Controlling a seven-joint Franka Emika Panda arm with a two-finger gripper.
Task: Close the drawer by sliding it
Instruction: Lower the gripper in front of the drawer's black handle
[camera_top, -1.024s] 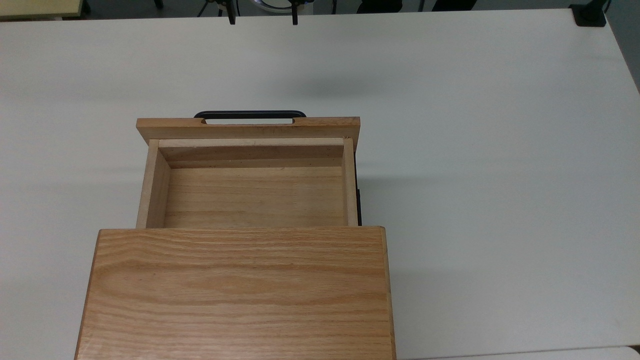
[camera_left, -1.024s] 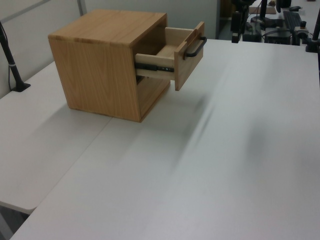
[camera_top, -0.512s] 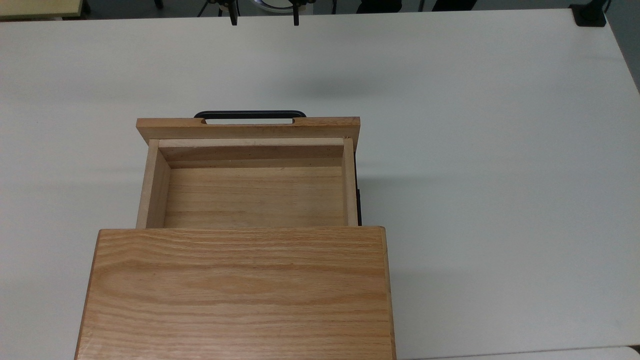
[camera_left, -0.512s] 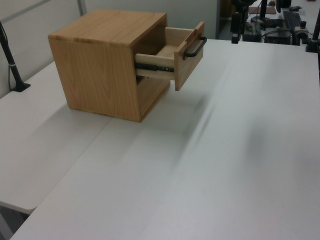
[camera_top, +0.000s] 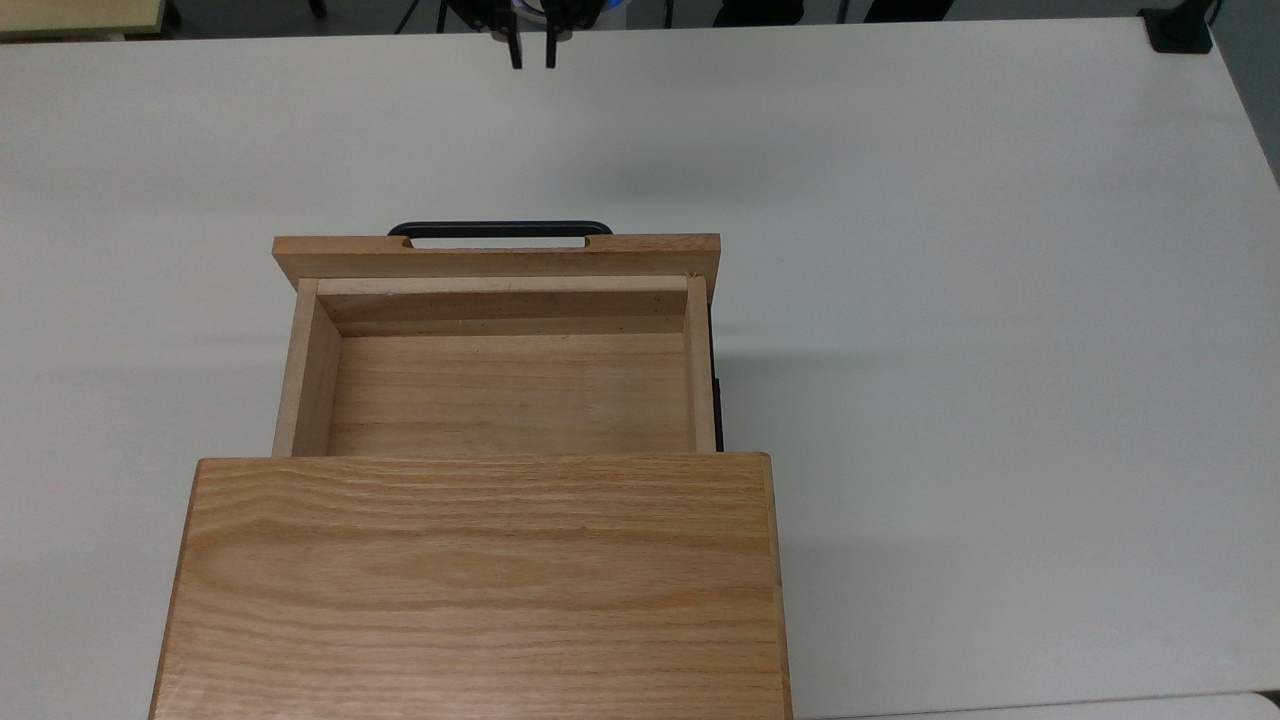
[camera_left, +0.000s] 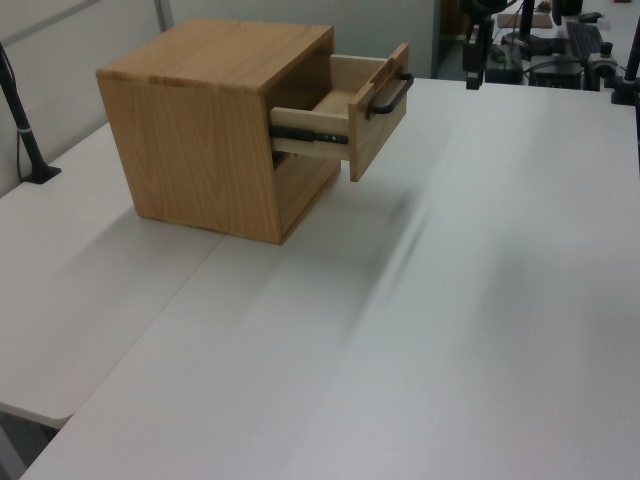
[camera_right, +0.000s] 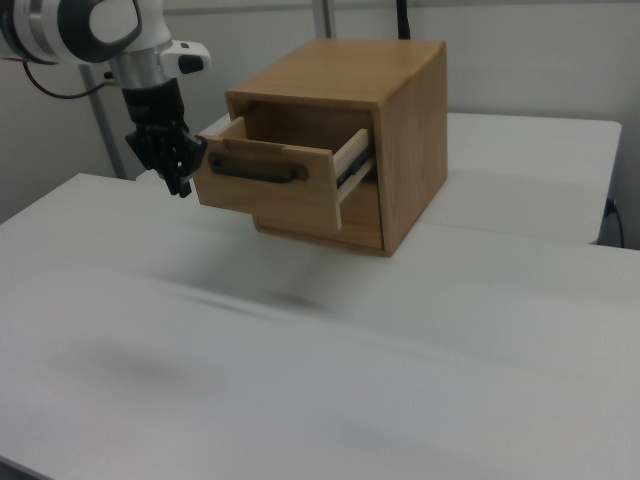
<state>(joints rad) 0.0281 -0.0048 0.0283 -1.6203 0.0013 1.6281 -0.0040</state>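
The light oak drawer (camera_top: 505, 392) stands pulled out of the wooden cabinet (camera_top: 478, 590), empty inside. Its wide front panel (camera_top: 497, 256) carries a thin black bar handle (camera_top: 500, 228). My gripper (camera_top: 532, 64) hangs at the table's far edge, well beyond the handle, holding nothing, its fingers drawn close with a narrow gap. In the right view the gripper (camera_right: 181, 187) sits just off the drawer's (camera_right: 268, 190) front panel, at the right view's left. In the left view the gripper (camera_left: 472, 80) hangs beyond the drawer (camera_left: 377, 108).
The cabinet rests on a white table (camera_top: 1000, 300) with broad bare surface on all sides. A black clamp post (camera_top: 1180, 30) stands at the far right corner in the top view. A black pole (camera_left: 22, 125) rises at the left view's left.
The gripper's fingers have drawn together from wide apart to nearly touching, and the gripper has dropped slightly toward the table. The drawer has not moved.
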